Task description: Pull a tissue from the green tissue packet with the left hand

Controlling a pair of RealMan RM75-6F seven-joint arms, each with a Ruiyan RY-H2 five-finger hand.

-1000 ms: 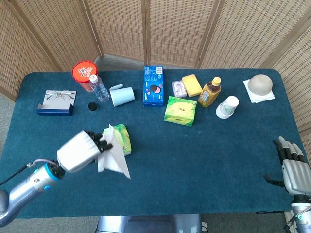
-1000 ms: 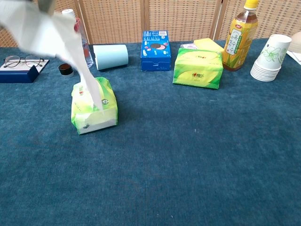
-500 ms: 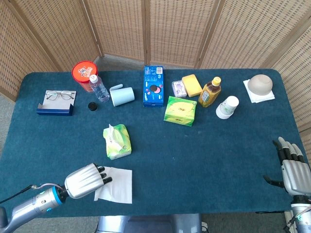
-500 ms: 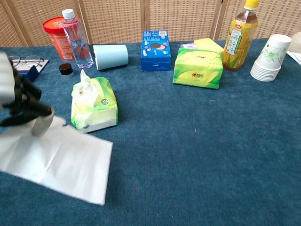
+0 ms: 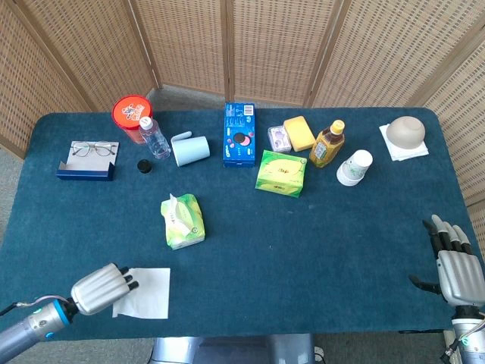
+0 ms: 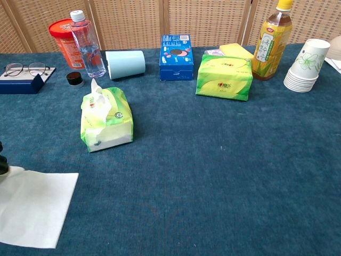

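The green tissue packet [image 5: 183, 221] [image 6: 105, 118] lies left of the table's middle, with a white tissue tip sticking out of its top. A pulled tissue [image 5: 145, 293] [image 6: 32, 205] lies spread flat near the table's front left edge. My left hand [image 5: 98, 288] is at that tissue's left edge, its dark fingertips [image 5: 127, 281] over the corner and no longer holding it. In the chest view only a dark bit of that hand [image 6: 2, 162] shows at the frame's left edge. My right hand [image 5: 455, 262] is at the front right, fingers apart, holding nothing.
A second green packet [image 5: 281, 173] sits right of the middle. Along the back are a red tub [image 5: 130, 111], water bottle [image 5: 154, 137], tipped light-blue cup [image 5: 191, 149], blue box [image 5: 239, 134], tea bottle [image 5: 327, 144], paper cups [image 5: 355, 167] and glasses on a case [image 5: 88, 160].
My left hand pulled the tissue up out of the packet, then carried it down and to the front left. The tissue now lies flat on the table. The right hand stayed put.
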